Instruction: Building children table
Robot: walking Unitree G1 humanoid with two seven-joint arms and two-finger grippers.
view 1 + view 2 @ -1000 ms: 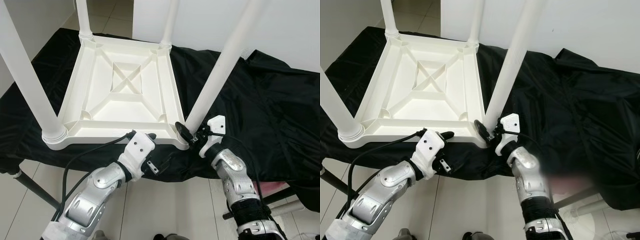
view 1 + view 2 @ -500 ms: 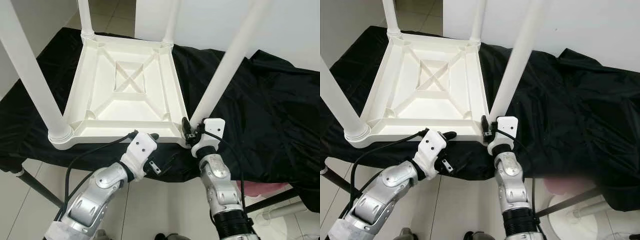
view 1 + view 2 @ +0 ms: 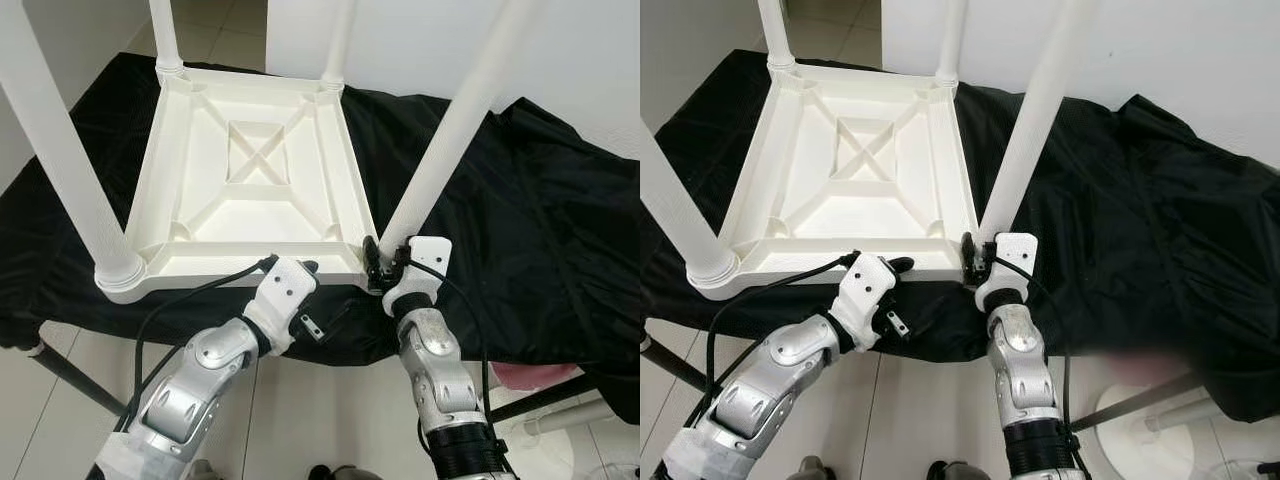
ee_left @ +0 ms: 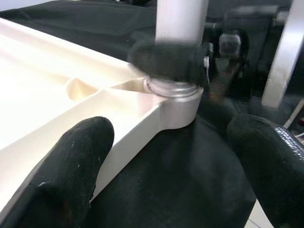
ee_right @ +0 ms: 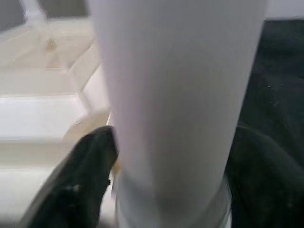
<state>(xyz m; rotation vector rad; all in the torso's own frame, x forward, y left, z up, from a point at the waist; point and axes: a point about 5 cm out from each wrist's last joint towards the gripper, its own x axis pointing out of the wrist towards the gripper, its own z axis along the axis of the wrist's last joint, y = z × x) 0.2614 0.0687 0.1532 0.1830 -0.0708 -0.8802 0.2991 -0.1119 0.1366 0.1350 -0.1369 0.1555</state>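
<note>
An upturned white table top point(image 3: 250, 190) fills the left of a black cloth point(image 3: 520, 210), with four white legs rising from its corners. The near right leg point(image 3: 450, 120) seems boxed in by the right gripper point(image 3: 385, 265). Bare cloth lies open on the right.

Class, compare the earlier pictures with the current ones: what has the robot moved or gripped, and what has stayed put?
The right hand swung in from beside the near right leg and now has its fingers around the leg's base. The left hand stays at the near edge of the upturned white table, fingers open. Table and its four legs have shifted slightly, the near edge to the right.
</note>
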